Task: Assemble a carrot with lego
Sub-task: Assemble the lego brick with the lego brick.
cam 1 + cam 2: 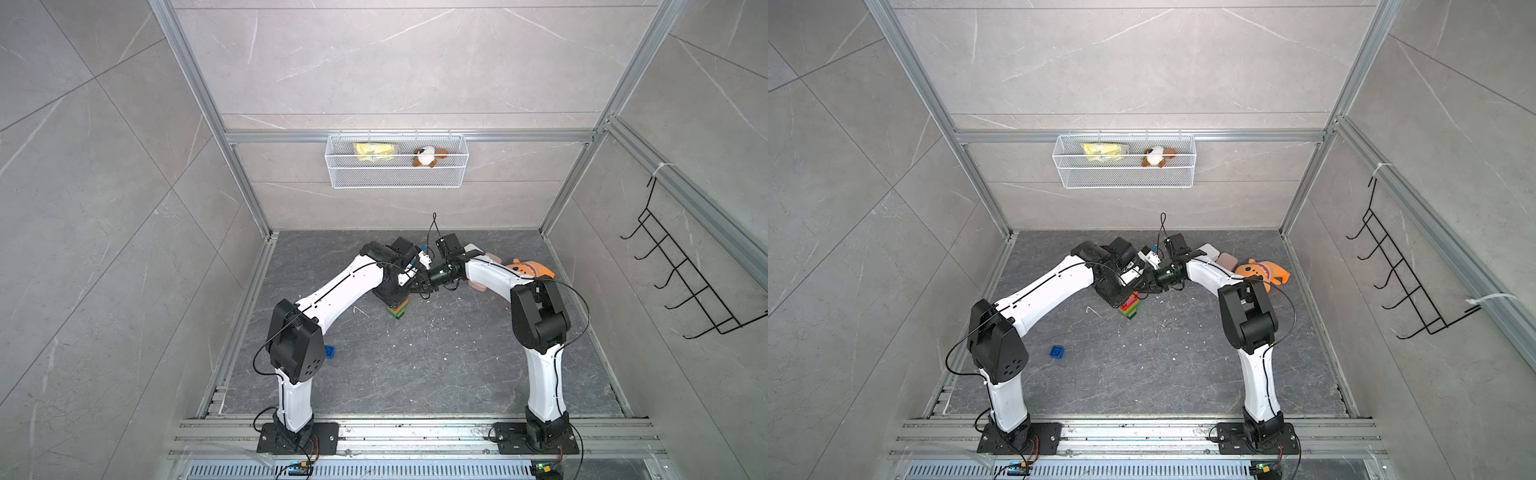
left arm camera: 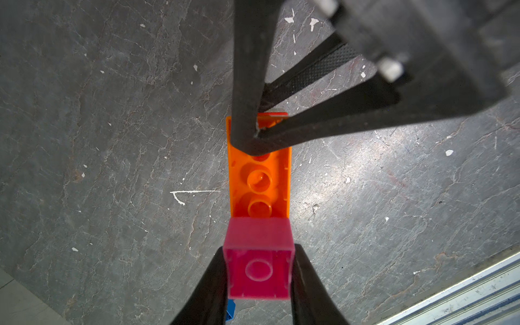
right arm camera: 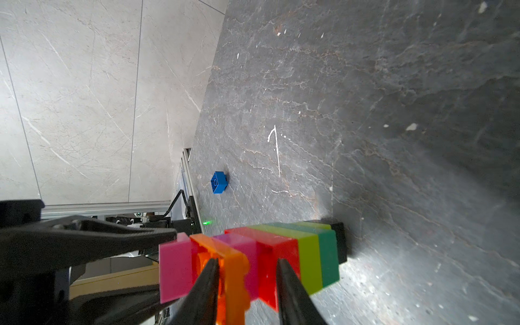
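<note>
Here, upright near the middle of the dark grey stone-patterned table (image 1: 1183,365): small tapering carrot (image 1: 1128,308) of stacked plastic bricks, black tip down, then dark green, lime, red and pink layers. Across the top, a hollow-side-up orange rectangular brick (image 2: 259,180); on one end of it, a bright pink square brick (image 2: 259,270). Closed on both sides of that pink square brick: left fingers (image 2: 208,287). Closed on the other end of the orange rectangular brick: right fingers (image 3: 292,295). Lying apart, near the left arm's elbow: loose blue square brick (image 1: 1056,352). Behind the right arm: orange plush toy (image 1: 1262,272), lying on the table.
</note>
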Controlling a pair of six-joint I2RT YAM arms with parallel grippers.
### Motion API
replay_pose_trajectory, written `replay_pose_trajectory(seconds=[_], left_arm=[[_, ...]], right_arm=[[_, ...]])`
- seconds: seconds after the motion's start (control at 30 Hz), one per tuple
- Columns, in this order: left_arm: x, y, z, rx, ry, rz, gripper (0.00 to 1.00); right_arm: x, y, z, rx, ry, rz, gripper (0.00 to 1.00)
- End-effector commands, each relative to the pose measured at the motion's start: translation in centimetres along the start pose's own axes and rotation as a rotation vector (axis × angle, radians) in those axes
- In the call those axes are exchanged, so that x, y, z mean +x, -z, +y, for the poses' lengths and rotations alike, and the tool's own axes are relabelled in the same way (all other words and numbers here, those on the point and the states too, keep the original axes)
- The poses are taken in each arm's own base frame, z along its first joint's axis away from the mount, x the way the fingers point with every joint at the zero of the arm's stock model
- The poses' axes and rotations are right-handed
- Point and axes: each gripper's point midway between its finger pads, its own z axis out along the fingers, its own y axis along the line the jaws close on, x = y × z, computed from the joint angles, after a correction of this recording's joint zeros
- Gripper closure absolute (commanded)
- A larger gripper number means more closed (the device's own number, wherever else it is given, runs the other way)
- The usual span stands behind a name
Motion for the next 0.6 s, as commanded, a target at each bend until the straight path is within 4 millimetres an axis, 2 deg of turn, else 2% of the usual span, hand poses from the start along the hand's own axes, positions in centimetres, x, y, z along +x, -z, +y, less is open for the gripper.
replay_pose_trajectory(seconds=[0.0,0.23,0.57], left_arm=[[3.0,-3.4,-1.4,0.069,-0.015,0.182,0.99],[1.8,-3.2,-1.3,0.081,-0.025,0.181,0.99],[2.0,-4.1,-0.9,0.100,-0.004,0.201,0.98]], right_arm=[[2.5,-1.5,-3.3,0.090,-0.095,0.053,0.64],[2.8,-1.7,-3.5,0.093,-0.103,0.051,0.65],[3.4,-1.8,-3.9,0.097,-0.114,0.053,0.67]])
